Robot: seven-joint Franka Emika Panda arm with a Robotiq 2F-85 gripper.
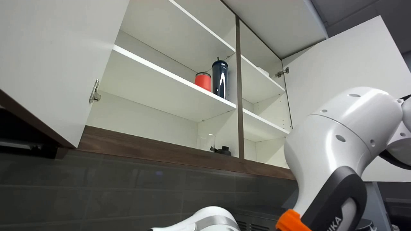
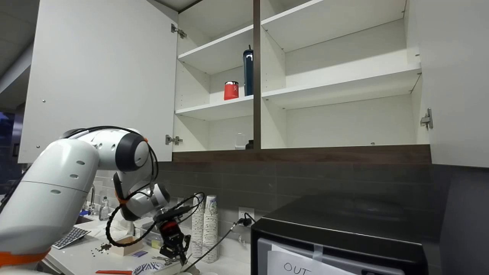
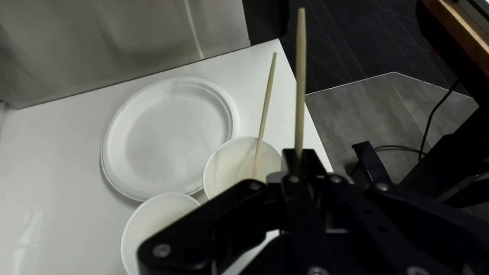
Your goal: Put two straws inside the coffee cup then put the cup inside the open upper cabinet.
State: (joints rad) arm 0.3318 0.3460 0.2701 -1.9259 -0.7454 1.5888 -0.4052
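"What's in your gripper?"

"One straw, pinched at the tips. Whether any of it pokes out below, I can't tell."

"And the coffee cup?"

"Just beyond, I take it: the white one with the other straw leaning in it. Its print doesn't show from above."

"What worries you?"

"If mine twists in the pinch, it could miss the mouth. If I descend off-centre, I could catch the rim and tip a cup that's probably light and stands near the edge of the counter. A sideways shove could reach the plate or the second cup, both close by."

"And farther?"

"The upper cabinet, high up in both exterior views, doors swung out. Tall straws could snag a shelf there if I enter too high."
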